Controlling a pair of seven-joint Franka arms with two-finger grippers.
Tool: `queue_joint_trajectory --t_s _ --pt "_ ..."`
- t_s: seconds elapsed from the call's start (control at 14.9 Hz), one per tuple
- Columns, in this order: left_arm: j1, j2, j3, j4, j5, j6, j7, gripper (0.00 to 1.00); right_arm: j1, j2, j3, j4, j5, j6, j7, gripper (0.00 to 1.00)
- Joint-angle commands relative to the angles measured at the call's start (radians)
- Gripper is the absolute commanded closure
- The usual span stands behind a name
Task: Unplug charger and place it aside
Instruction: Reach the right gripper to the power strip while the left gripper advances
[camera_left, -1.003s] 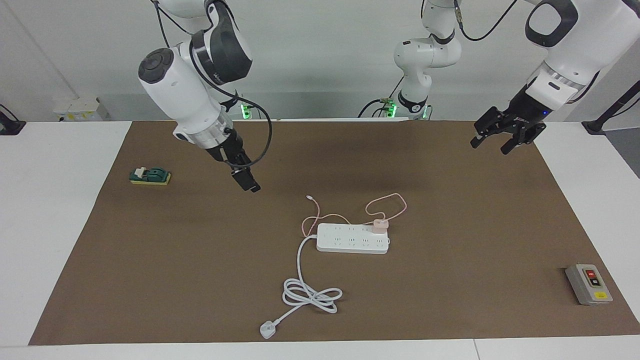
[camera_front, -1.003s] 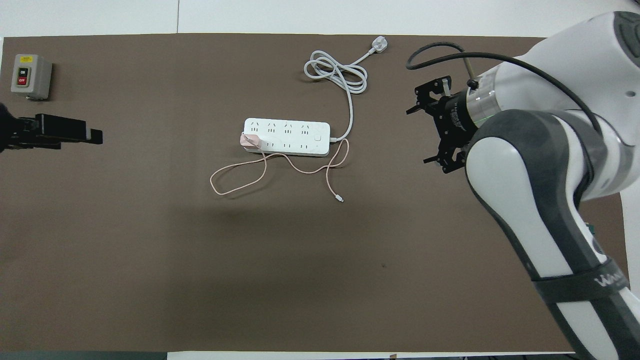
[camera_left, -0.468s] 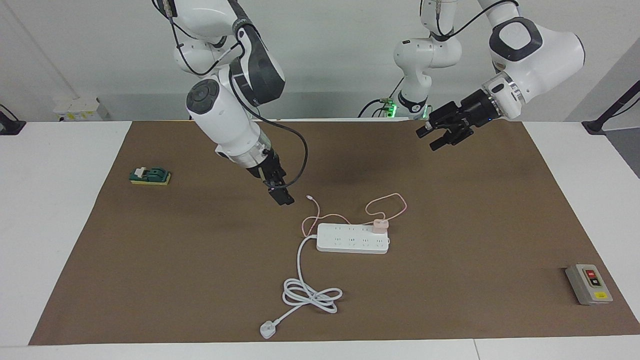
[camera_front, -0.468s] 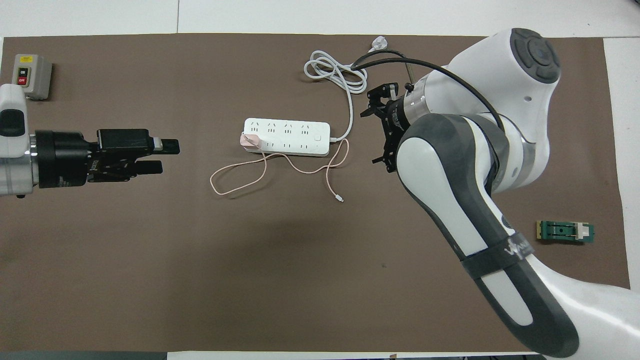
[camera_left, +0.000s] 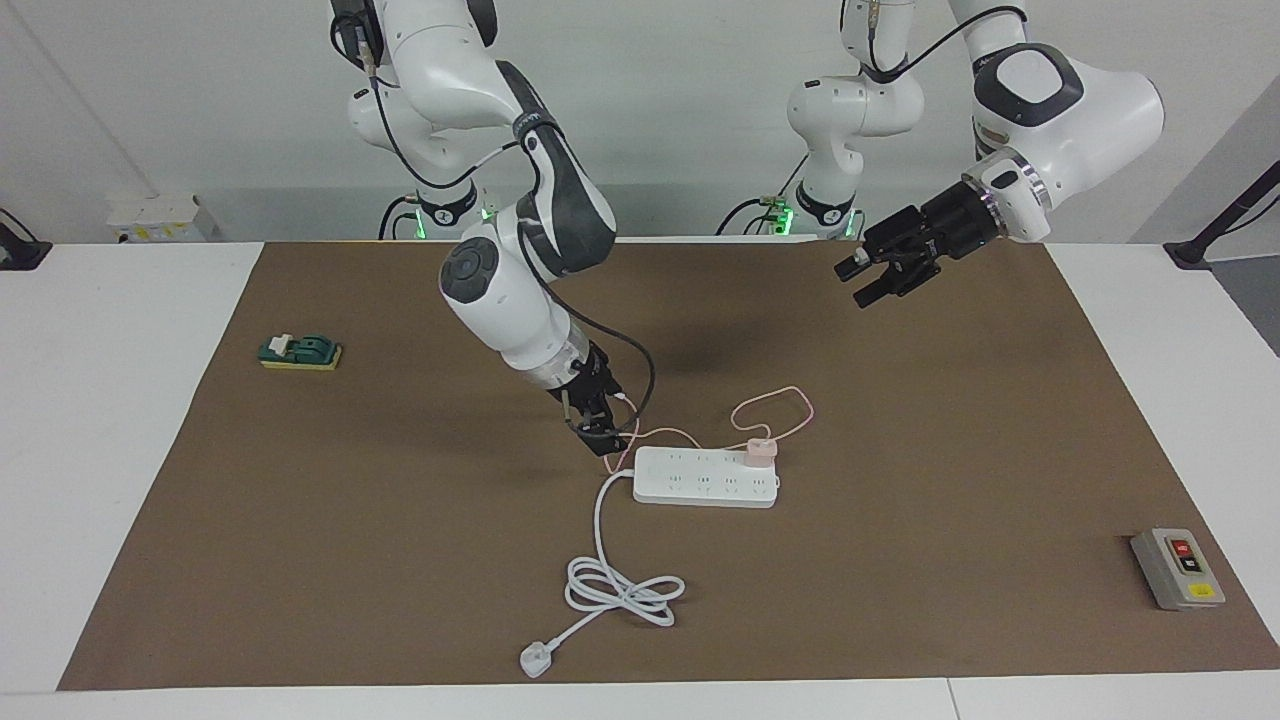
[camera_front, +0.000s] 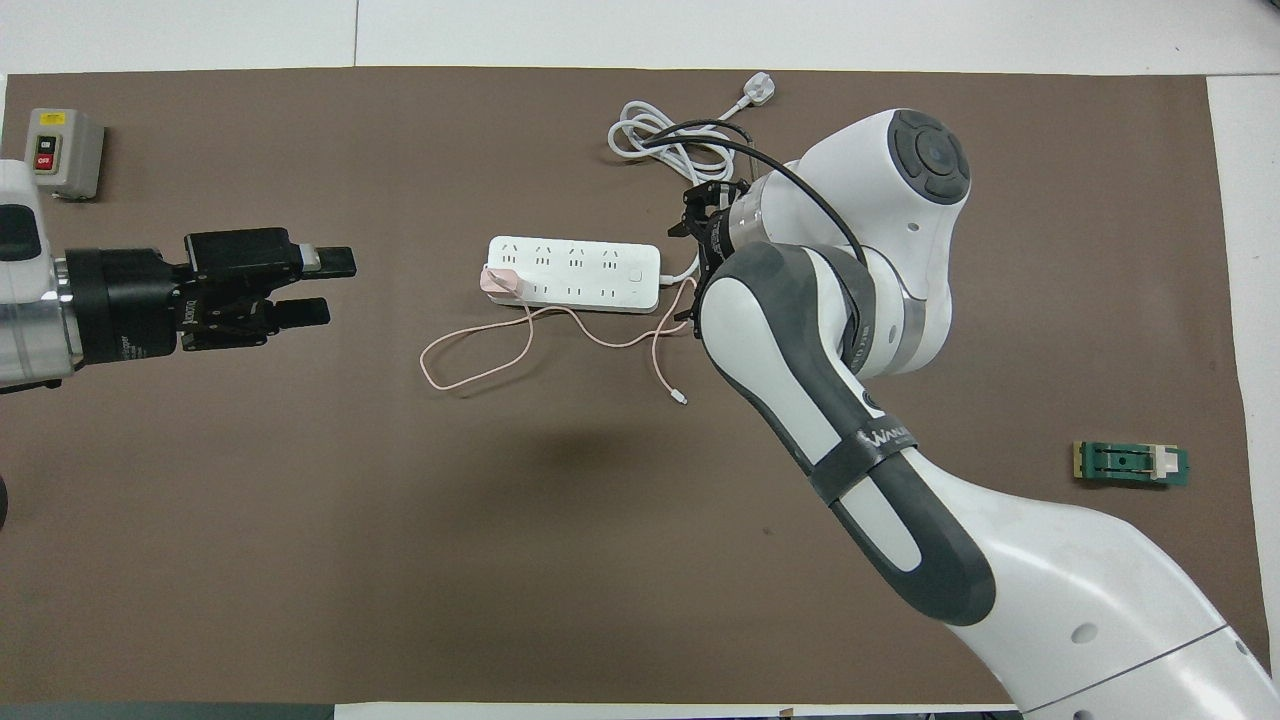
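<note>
Small pale pink cube charger (camera_left: 760, 450) sits plugged in long white plastic power strip (camera_left: 706, 477): light, rigid; grip cube sides. Left gripper (camera_left: 876, 276) wide; right gripper (camera_left: 597, 432) wide too.

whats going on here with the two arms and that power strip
The pink charger is plugged into the white power strip at its left-arm end, nothing holding it. The right gripper is low beside the strip's other end, where the white cord leaves it. The left gripper hangs open in the air, well short of the charger.
</note>
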Motion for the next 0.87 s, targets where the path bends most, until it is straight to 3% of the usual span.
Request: queue_joint_trajectory --t_s 0.0,0.33,0.8 --pt "-0.017 0.013 0.009 -0.011 0.291 0.118 -0.013 0.00 -0.006 0.063 -0.004 0.068 0.093 0.000 0.025 0.00" --pt "-0.025 0.021 0.007 -0.004 0.581 0.124 -0.088 0.00 -0.006 0.145 -0.002 0.076 0.176 0.091 0.025 0.00" --pt "-0.046 0.016 0.004 -0.020 0.741 0.140 -0.606 0.00 0.005 0.231 -0.002 0.140 0.208 0.127 0.023 0.00"
